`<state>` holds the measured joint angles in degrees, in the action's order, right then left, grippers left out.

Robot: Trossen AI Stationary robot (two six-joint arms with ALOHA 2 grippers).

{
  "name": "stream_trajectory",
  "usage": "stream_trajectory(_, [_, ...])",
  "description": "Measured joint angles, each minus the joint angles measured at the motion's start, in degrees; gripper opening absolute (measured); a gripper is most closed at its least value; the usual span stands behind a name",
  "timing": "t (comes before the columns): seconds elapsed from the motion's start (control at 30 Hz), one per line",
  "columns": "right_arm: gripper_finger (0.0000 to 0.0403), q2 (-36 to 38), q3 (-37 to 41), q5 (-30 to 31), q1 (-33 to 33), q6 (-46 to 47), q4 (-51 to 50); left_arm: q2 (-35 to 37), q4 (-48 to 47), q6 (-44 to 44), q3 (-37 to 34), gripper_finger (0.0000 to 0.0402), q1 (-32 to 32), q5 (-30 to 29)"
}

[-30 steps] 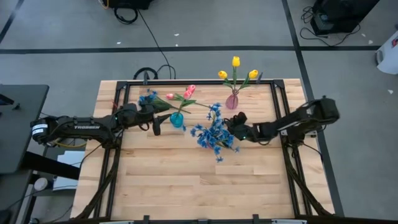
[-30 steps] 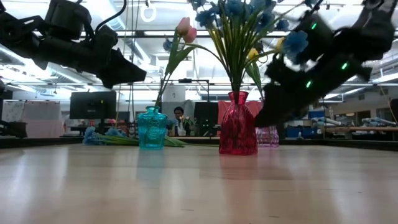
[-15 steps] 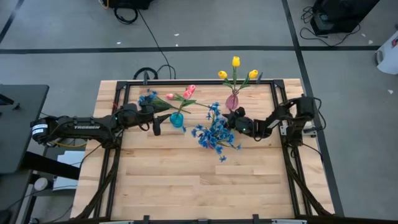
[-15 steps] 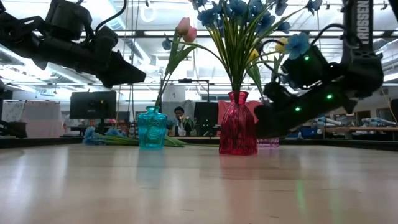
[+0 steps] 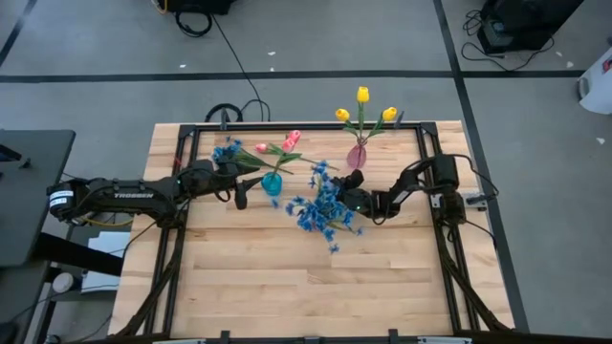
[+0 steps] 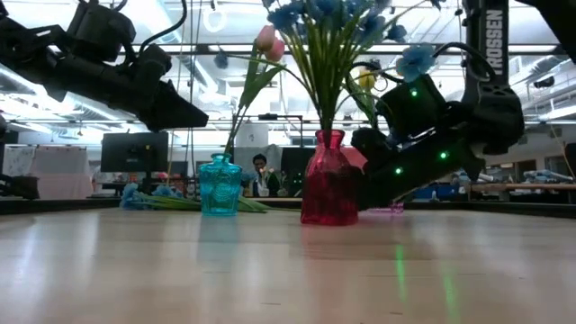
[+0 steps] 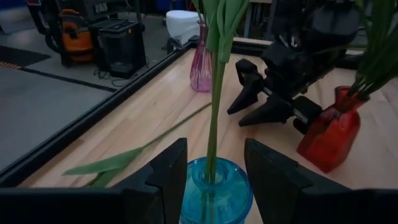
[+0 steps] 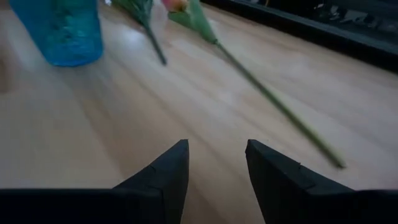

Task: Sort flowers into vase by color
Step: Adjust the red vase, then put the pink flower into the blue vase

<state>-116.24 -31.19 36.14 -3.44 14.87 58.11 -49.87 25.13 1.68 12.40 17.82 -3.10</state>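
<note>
Left wrist view: turquoise vase (image 7: 214,193) with green stem (image 7: 216,106) just beyond the parted, empty left jaws.

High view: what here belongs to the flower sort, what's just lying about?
Job: yellow tulips in pink vase; pink tulips, teal vase; blue sprays, red vase; loose blue spray.
Lying about: floor cables, black gear, dark side table.

Probably a robotics lab: taped grey floor (image 5: 316,48), monitors (image 6: 134,151), ceiling strip lights, framed wooden table (image 5: 287,277).
</note>
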Motion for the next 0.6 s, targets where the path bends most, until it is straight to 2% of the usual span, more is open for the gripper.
stream_trajectory(0.37, [0.0171, -6.6, -9.0, -1.9, 2.8, 1.5, 0.5, 0.0, -0.3, -1.3, 0.0, 0.0165, 0.0, 0.0])
stream_trajectory(0.6, [0.0171, -3.4, -6.3, -3.3, 1.2, 1.5, 0.6, 0.1, -0.2, -1.5, 0.0, 0.0165, 0.0, 0.1])
